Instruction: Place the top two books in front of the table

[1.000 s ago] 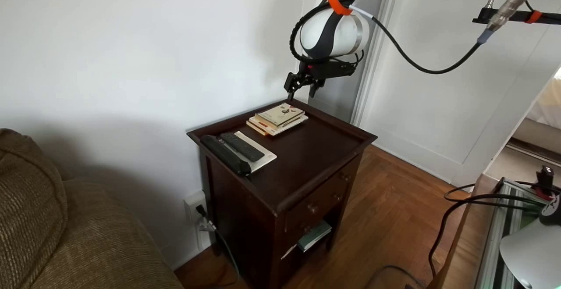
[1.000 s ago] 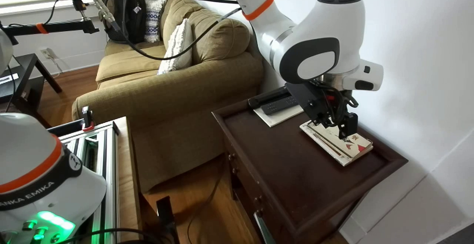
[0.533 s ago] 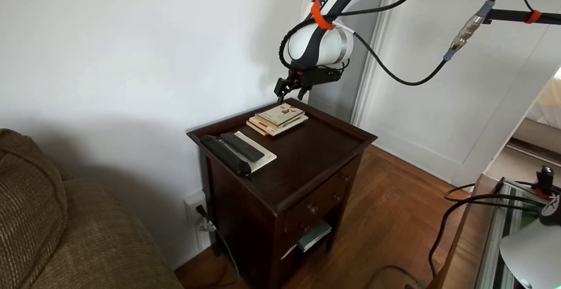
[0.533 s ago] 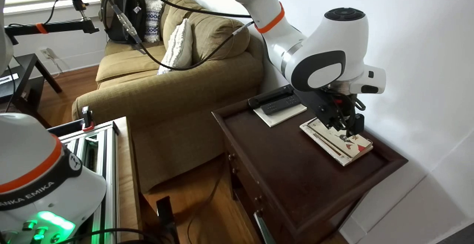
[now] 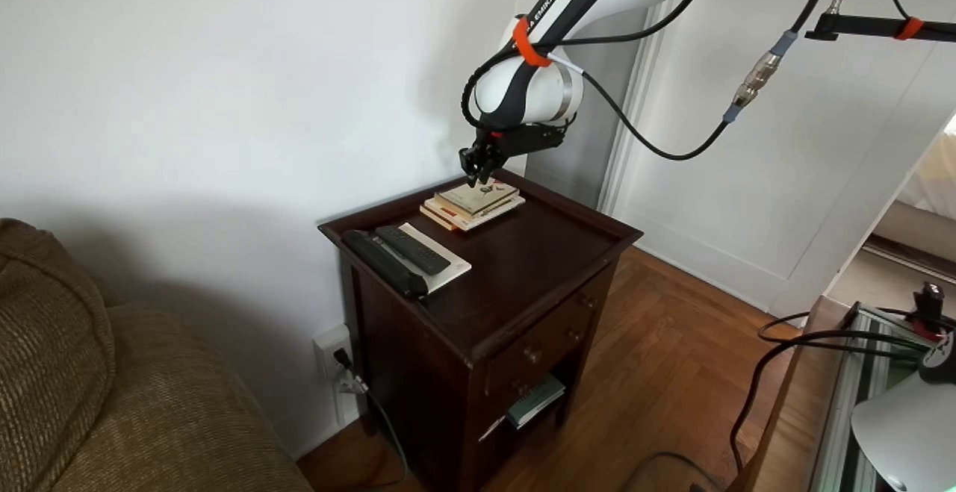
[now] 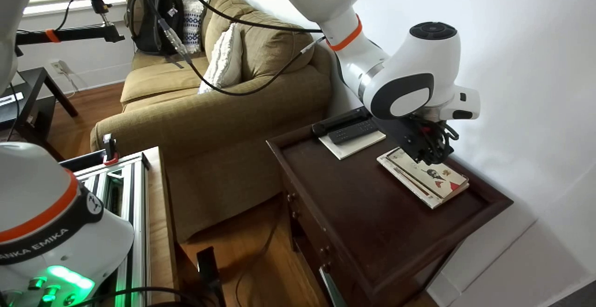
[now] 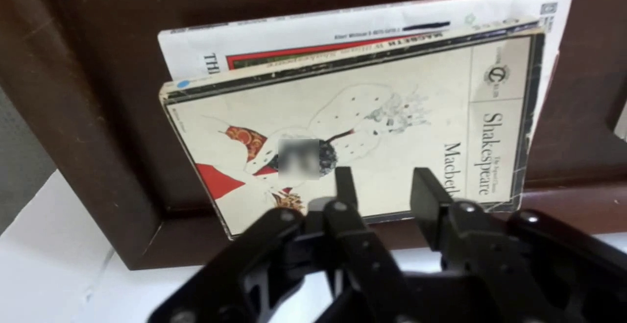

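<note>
Gripper (image 7: 382, 183) low in the wrist frame — jaws parted, near the Macbeth book (image 7: 352, 122), mid-frame — atop a white book (image 7: 313, 31)!

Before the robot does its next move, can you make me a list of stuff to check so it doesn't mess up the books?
1. Gripper holding nothing: ok, there is just a gap between its fingers.
2. Macbeth book on top, nothing lying on it: ok.
3. White book under it: ok, a strip sticks out along one long side.
4. Fingers spread enough for both books together: cannot tell.
5. Remote out of the way: ok, it lies apart from those books.
6. Both books in front of the table: not ok, they lie on top of it.
</note>
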`<state>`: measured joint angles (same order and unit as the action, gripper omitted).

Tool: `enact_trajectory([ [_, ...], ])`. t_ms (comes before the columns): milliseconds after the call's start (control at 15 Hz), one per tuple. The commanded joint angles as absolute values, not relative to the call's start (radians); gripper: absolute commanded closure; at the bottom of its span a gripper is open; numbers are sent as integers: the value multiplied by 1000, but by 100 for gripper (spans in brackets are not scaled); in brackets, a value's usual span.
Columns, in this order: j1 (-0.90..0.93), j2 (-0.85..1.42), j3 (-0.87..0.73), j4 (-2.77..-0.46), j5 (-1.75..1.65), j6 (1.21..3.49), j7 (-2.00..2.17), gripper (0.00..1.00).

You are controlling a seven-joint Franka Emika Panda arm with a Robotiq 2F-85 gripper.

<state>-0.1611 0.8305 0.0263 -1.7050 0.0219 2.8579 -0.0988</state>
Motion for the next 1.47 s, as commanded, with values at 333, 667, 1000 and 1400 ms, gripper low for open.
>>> enact_trajectory([
  [333, -197, 908, 70, -1649, 27, 2905, -149, 100],
  [667, -196, 928, 70, -1651, 23, 2920, -155, 100],
  [1000, -178, 907, 47, -1666, 20, 2874, -134, 100],
  [1400, -163, 881, 24, -1676, 20, 2810, -115, 100],
])
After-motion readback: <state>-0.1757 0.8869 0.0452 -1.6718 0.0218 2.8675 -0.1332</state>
